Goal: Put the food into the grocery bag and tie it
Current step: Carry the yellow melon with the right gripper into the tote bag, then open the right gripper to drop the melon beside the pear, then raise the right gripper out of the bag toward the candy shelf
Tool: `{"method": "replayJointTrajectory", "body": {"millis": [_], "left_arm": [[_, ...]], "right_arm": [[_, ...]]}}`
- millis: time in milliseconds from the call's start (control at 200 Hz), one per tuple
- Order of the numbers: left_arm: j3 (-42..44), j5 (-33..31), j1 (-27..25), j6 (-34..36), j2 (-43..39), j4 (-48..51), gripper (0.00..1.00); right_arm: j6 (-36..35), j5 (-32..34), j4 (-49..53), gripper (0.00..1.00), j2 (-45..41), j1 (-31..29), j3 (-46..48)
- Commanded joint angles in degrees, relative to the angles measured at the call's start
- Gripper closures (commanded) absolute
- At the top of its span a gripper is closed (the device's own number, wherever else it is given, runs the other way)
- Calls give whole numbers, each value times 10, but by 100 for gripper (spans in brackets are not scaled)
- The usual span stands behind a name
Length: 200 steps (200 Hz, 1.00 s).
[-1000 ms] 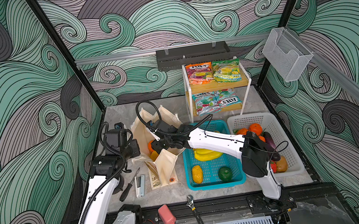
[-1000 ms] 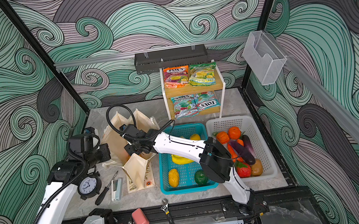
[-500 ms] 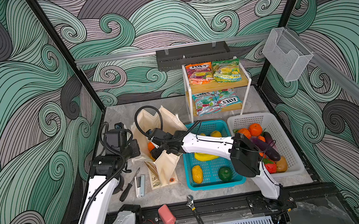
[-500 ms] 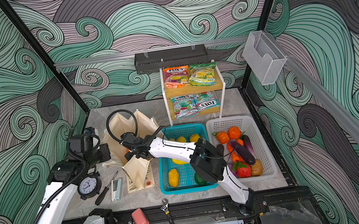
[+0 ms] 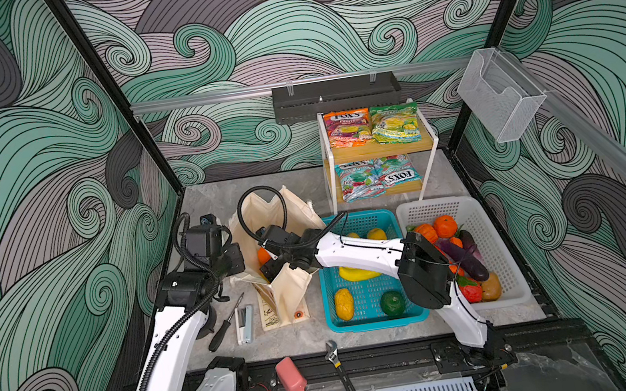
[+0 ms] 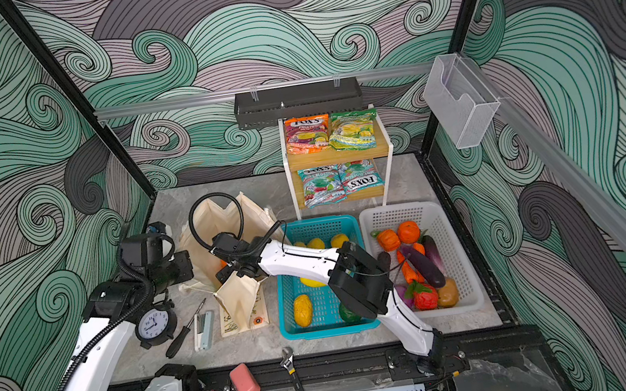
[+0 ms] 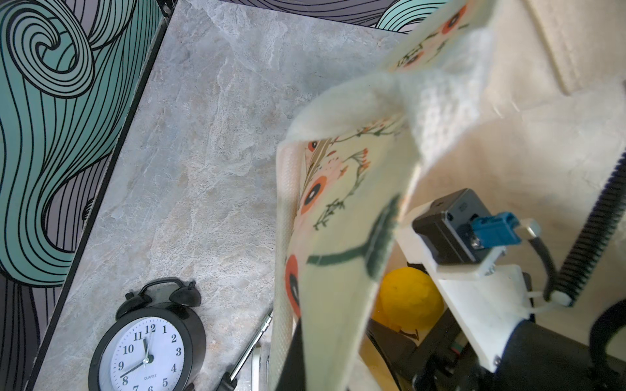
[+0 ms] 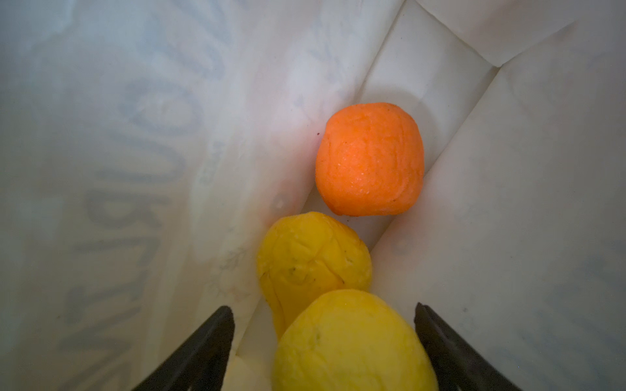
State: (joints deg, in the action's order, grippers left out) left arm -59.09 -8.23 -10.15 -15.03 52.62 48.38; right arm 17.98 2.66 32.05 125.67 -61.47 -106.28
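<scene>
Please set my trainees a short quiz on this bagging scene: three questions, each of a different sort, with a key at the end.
1. True or false: the right gripper is shut on the yellow round fruit.
2. How many fruits show inside the grocery bag in the right wrist view? A one; B three; C five.
3. Fill in: the left gripper is shut on the bag's ____.

Key
1. False: its jaws stand open, one on each side of that fruit.
2. B: the orange, the yellow pear and the yellow round fruit.
3. rim
</scene>
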Motion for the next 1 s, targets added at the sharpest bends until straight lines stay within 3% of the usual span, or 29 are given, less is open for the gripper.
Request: {"method": "replayJointTrajectory", "body": {"millis": [0, 105, 190, 996], "left_arm": [[-2, 7, 1, 5, -11, -13, 100], [-3, 5, 2, 5, -8, -11, 100], [-3, 5, 2, 5, -9, -13, 100], [-2, 7, 2, 4, -11, -14, 100]], "right_arm": [[-17, 16, 16, 11, -6, -1, -7], [-41, 5, 8, 9, -30, -1, -7], [-54, -8, 22, 0, -47, 0, -24], [-78, 44, -6, 0, -298, 11, 53]]}}
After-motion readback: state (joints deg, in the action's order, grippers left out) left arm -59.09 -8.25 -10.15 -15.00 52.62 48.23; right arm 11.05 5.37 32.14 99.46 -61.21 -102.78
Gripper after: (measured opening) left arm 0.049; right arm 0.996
